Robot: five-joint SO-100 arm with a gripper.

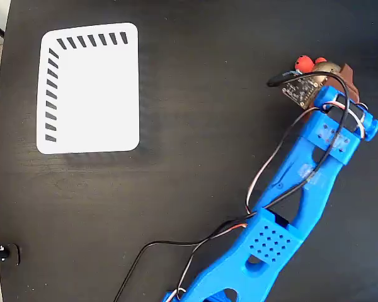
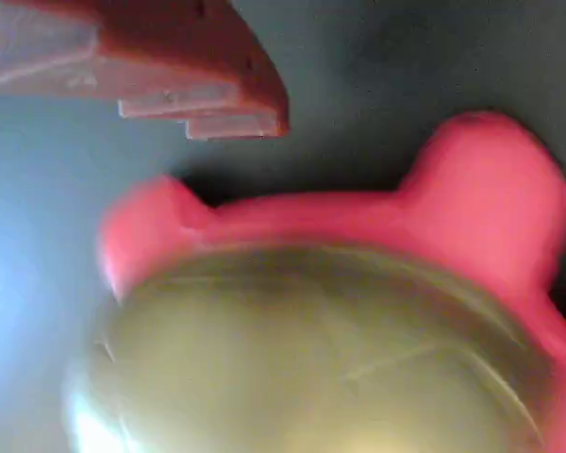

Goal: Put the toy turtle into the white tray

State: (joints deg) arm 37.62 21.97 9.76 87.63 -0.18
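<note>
Toy turtle far from white tray

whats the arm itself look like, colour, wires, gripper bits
The arm is bright blue printed plastic with grids of small holes in its panels. Black, white and red cables run loosely along it, and a bare black circuit board sits at the wrist. The gripper is brownish red; the wrist view shows a stepped finger.

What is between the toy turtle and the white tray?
Nothing. In the fixed view, only bare black table lies between the toy turtle and the white tray.
</note>
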